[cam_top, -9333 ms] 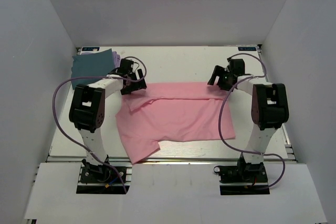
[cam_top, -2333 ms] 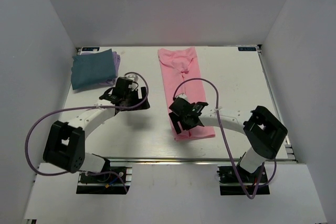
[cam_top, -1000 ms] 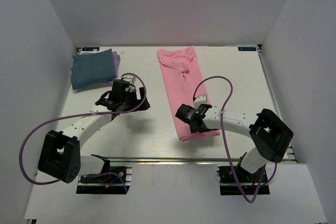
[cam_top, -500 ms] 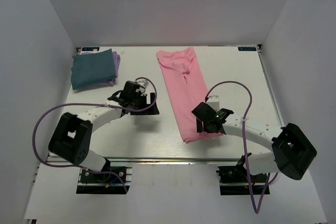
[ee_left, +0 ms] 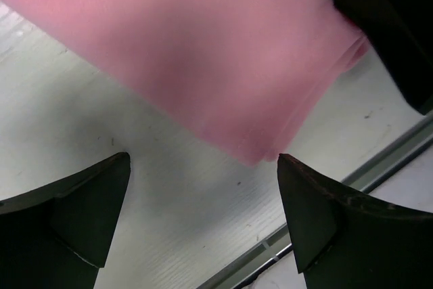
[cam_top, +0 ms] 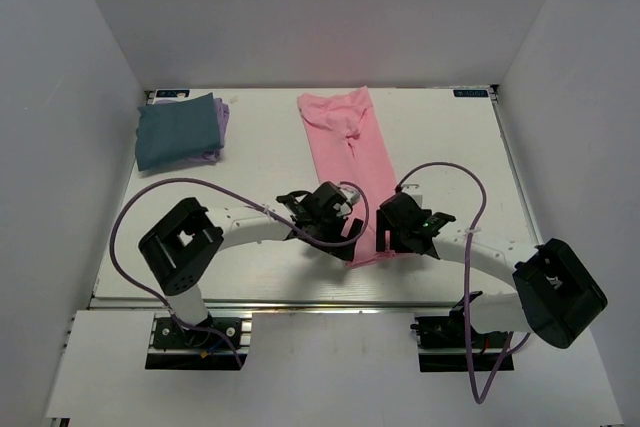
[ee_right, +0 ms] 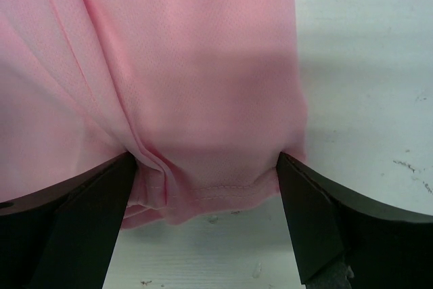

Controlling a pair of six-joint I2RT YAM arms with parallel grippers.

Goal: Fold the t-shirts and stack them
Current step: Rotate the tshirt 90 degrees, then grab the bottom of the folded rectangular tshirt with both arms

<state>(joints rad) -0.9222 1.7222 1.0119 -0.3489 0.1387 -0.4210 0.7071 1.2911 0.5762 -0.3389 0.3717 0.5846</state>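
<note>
White surface [cam_top: 250, 152], long pink t-shirt [cam_top: 350, 142] strip. Left gripper [ee_left: 203, 194] newly beside right gripper [ee_right: 203, 160] at 6 o'clock hem, both wide, empty; crosswise fold likely next.

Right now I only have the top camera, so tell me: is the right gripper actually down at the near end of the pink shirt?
Observer: Yes. On its wrist view the right gripper is open, and the pink t-shirt spans the gap at its near hem.
Operator: Is that hem flat?
Observer: No, layers bunch into a fold beside the finger at the picture's left.
Operator: And the left gripper?
Observer: The left gripper is open too. The shirt's near corner lies just ahead of its tips, with bare table between them.
</note>
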